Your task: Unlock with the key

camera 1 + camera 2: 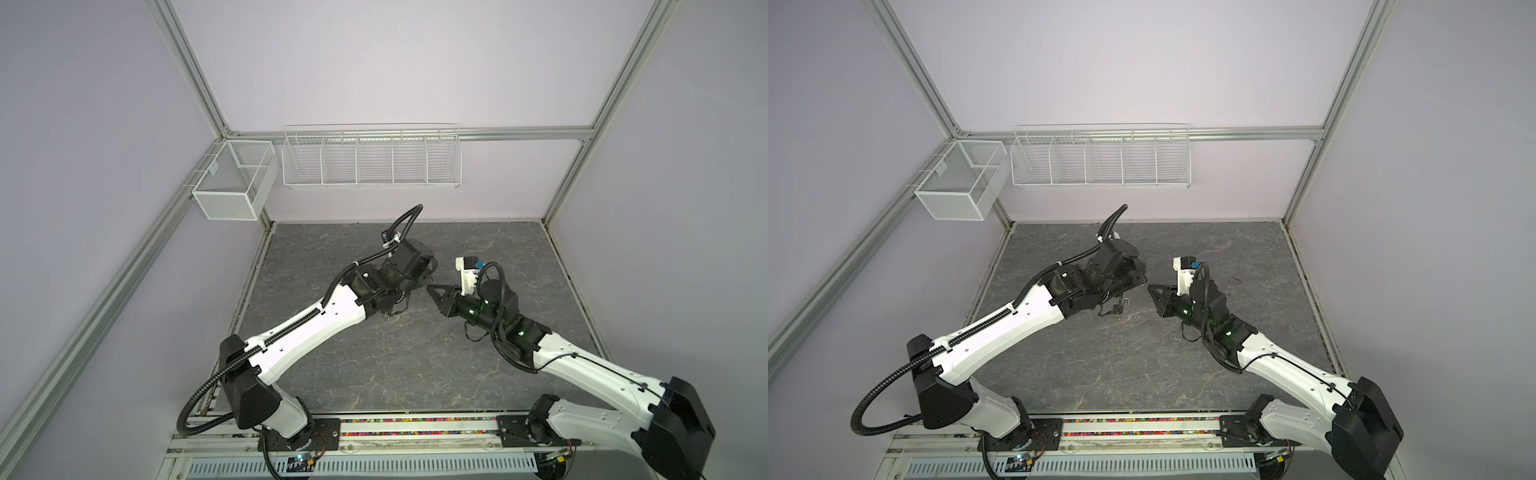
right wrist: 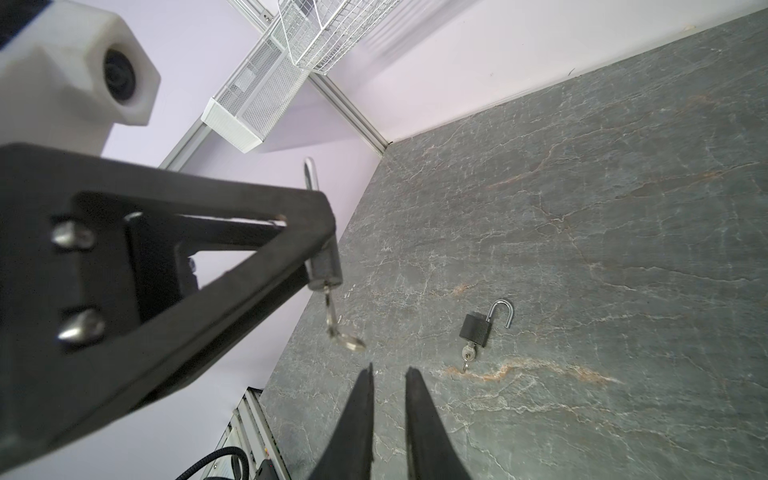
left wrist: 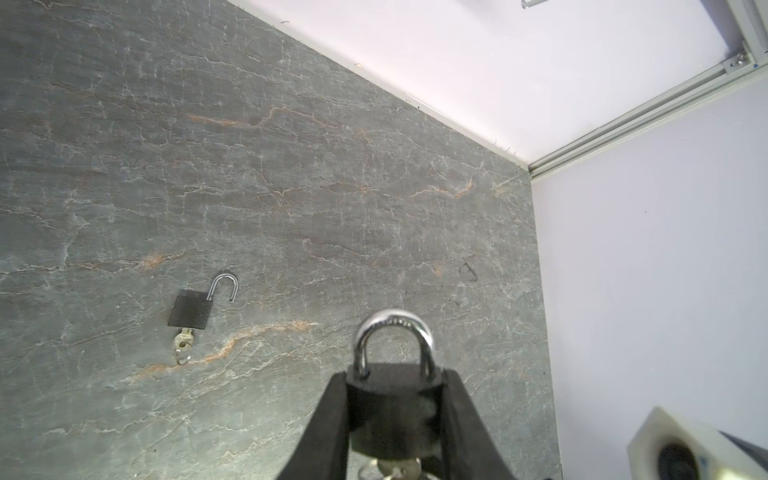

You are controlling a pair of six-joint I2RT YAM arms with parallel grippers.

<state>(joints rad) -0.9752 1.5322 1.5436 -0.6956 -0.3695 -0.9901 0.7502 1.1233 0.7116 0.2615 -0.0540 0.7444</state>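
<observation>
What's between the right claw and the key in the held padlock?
Nothing: the right wrist view shows a bare gap between the right gripper and the key hanging from the held padlock.

loose padlock [image 3: 190,310] mid-table, bare slate [image 3: 332,166] all around

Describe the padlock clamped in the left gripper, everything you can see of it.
The padlock has a squat, matte black body and a shiny silver shackle, shut into the body at both legs. The left gripper holds it off the table, jaws pressing its two narrow sides. A silver key sticks out of its base, a ring dangling from it.
</observation>
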